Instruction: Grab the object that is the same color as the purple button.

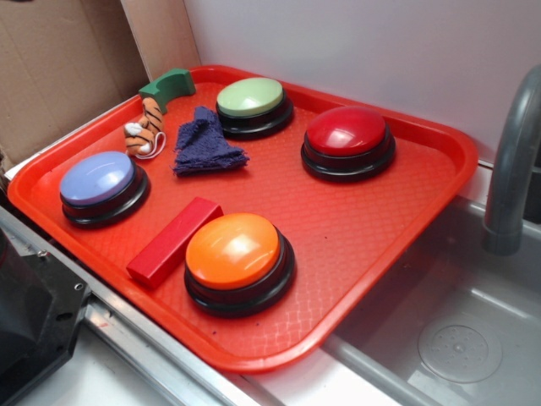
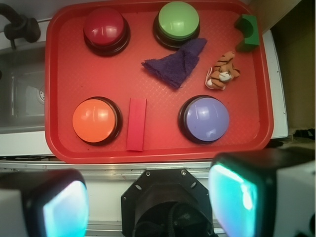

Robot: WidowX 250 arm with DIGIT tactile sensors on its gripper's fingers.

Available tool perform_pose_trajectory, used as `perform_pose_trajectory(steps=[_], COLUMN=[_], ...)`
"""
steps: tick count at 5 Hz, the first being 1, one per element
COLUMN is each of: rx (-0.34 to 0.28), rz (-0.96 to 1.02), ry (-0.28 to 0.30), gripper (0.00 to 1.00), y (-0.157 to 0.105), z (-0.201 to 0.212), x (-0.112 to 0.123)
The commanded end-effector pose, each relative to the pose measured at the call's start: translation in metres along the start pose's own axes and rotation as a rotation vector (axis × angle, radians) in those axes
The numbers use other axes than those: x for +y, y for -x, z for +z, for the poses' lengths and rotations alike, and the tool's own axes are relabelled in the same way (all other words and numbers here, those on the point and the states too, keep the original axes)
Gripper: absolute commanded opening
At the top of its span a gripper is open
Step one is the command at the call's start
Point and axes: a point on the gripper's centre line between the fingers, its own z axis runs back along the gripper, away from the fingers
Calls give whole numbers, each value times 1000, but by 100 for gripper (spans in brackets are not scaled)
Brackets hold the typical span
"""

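i hang high above the near edge of the red tray (image 2: 59, 143), and my fingers (image 2: 148, 202) stand wide apart with nothing between them, their two pads framing the bottom of the wrist view. from up here i can take in the whole tray at once, which i judge is why i am held back and not yet low.

i take the purple button (image 2: 205, 118) as my landmark. it sits near the tray's front rim. the dark purple cloth (image 2: 175, 66) i want lies beyond it, toward the green button (image 2: 178, 19), crumpled in soft folds and flat on the tray. its far tip comes very close to the green button's base; i cannot tell if they touch. the striped plush tiger (image 2: 222, 71) lies beyond the purple button too, just beside the cloth and apart from it. the red block (image 2: 137, 123) lies to the purple button's other side, well clear.

the cloth is low and limp, so i judge i must come straight down over a raised fold, keeping off the tiger and the green button.
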Motion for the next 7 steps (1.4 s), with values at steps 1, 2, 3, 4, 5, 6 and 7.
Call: perform_pose_trajectory(steps=[1,2,3,4,5,6,7], rx=[0,0,-25,-29,-66,-68,-41], rz=[0,254,416,626,871,1113,1325], ry=[0,15,-6,-56,-106,-176,-242], gripper=[100,100,100,100,100,100,100], y=[0,-24,-48,-80,-98,-107,-111], z=[0,-19,-41,-79,-114,-140,-162], x=[0,5,12,30,37,41,41])
